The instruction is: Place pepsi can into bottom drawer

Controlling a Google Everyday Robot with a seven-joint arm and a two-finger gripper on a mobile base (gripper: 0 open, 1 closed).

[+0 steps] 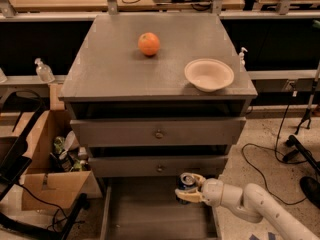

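A grey three-drawer cabinet is seen from above and in front. The bottom drawer (pixel 150 215) is pulled open. Over its back right corner, a white robot arm reaches in from the right. Its gripper (pixel 186 189) has its fingers (pixel 183 199) pinching the pepsi can (pixel 188 181), upright with its silver top showing. On the counter (pixel 110 69) sit an orange (pixel 149 44) and, well apart, a pale bowl (pixel 209 75).

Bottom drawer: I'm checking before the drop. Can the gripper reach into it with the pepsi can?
Probably yes. The bottom drawer is pulled open, and the gripper, holding the pepsi can, hangs over its rear part, with nothing seen between them.
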